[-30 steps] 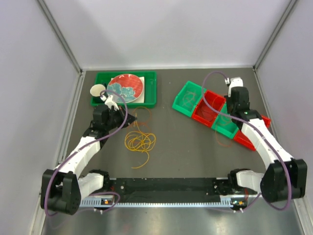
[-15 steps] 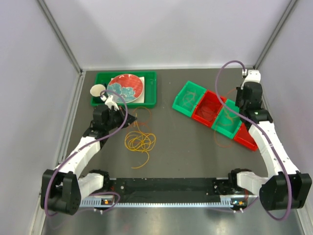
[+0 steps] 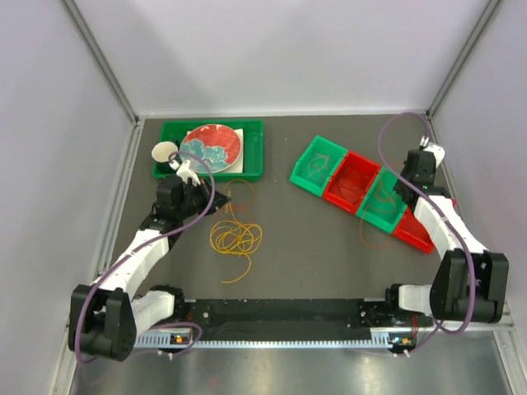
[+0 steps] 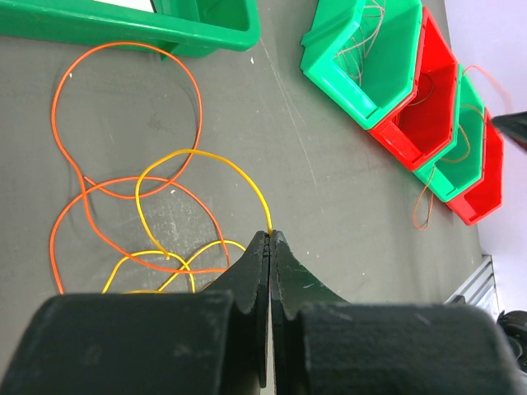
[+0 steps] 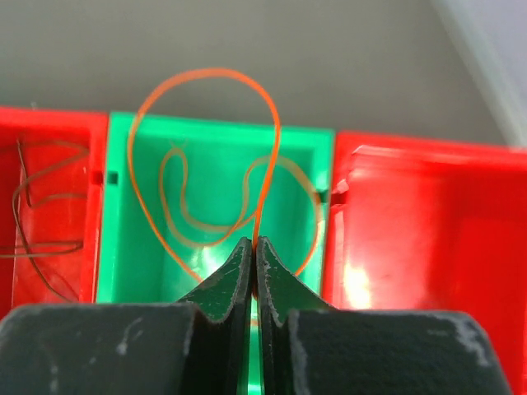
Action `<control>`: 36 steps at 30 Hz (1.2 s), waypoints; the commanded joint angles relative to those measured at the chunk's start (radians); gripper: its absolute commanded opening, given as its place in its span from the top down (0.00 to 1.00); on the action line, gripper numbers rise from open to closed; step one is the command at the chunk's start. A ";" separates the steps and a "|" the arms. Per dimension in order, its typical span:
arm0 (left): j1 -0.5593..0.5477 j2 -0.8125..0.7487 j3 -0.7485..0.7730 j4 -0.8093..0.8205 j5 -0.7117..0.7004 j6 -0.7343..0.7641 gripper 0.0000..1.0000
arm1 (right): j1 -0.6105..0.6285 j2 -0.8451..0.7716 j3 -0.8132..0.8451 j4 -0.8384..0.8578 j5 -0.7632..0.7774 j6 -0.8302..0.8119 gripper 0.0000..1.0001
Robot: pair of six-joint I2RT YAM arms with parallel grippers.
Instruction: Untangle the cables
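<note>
Left pincer point(image 4: 270, 234) clenched, tips pinching yellow cable point(image 4: 216, 156) over tabletop point(image 4: 329, 189). Yellow cable looped across orange cables point(image 4: 123, 44) in loose tangle flat on tabletop, near green tray point(image 4: 206, 33). Right pincer point(image 5: 254, 243) clenched too, nipping orange loop point(image 5: 206, 72) right at tips, loop spread over green bin point(image 5: 216, 136) with red bins point(image 5: 412, 214) touching on both sides. Second orange squiggle inside same green bin; same wire or separate, cannot tell. In top view, tangle close to left pincer, bin row over by right pincer, well apart.
</note>
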 commanded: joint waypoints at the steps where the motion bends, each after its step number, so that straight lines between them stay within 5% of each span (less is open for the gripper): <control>1: -0.002 -0.013 0.027 0.037 0.001 0.017 1.00 | -0.005 0.076 -0.016 0.105 -0.071 0.151 1.00; 27: -0.004 0.005 0.025 0.049 0.001 0.016 1.00 | -0.004 0.242 0.006 0.060 -0.108 0.068 0.99; 36: -0.004 0.001 0.025 0.052 0.005 0.016 1.00 | -0.004 0.124 0.056 -0.016 -0.119 0.028 0.66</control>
